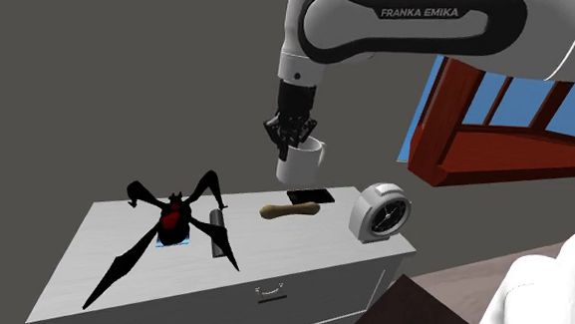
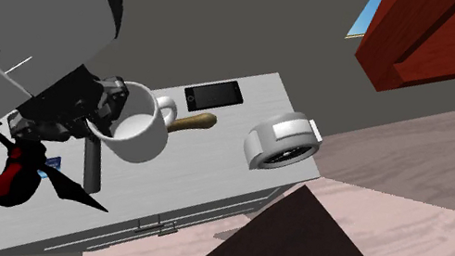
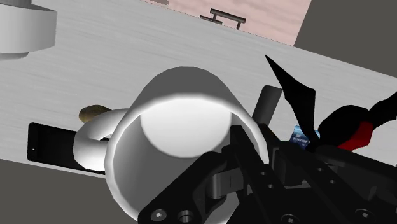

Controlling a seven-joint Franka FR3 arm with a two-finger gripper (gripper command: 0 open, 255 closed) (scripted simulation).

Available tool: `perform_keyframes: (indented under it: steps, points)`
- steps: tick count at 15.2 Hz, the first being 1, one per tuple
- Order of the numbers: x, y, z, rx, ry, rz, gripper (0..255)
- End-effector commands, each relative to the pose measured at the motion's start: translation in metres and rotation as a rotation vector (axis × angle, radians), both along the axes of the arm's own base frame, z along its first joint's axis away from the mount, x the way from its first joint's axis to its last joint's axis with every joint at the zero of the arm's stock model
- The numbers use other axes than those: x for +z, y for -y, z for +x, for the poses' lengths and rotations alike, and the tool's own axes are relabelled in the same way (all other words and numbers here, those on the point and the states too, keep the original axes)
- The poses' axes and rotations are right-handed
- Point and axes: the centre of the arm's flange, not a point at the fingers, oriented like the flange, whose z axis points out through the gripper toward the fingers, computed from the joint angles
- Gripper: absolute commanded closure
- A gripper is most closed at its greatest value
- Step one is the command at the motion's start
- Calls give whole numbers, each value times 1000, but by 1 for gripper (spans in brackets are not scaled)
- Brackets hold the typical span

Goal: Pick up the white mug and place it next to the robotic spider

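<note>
Count, task things: you have one white mug (image 1: pixel 300 163) and one robotic spider (image 1: pixel 174 219), which is black with a red body.
Count, other things: you can see one black phone (image 1: pixel 309 197), one brown bone-shaped piece (image 1: pixel 289 211), one white round clock (image 1: pixel 381 212), one dark grey cylinder (image 1: pixel 215 220) and one small blue card (image 3: pixel 301 136) under the spider. All of them sit on a single white cabinet (image 1: pixel 92 262) with one drawer handle (image 1: pixel 268 289).
Hand: your gripper (image 1: pixel 294 134) is clamped on the mug's rim. In the wrist view one black finger (image 3: pixel 240 145) reaches inside the mouth and the other parts press on the outer wall.
Mug, relative to the hand: it hangs directly under the fingers with its mouth up toward the wrist. The gripped side of the rim is the one opposite the handle (image 3: pixel 94 136).
Mug, in the scene: you hold it in the air, clear of the cabinet top. In the shoulder view it is above the phone, between spider and clock.
Spider: it stands with its legs spread on the shoulder view's left part of the top, apart from the mug, and the cylinder lies just beside it.
Background: a red-brown wooden frame (image 1: pixel 496 135) with blue panes fills the shoulder view's upper right.
</note>
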Motion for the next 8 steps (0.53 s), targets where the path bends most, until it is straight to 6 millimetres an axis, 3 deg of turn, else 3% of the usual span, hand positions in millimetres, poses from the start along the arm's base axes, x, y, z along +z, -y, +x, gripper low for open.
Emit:
perform_keyframes:
  steps: [1, 2, 8]
  points:
    - [0, -25, 1, -2, 0, 0, 255]
    - [0, -45, 2, -2, 0, 0, 255]
    - [-31, -45, 2, -2, 0, 0, 255]
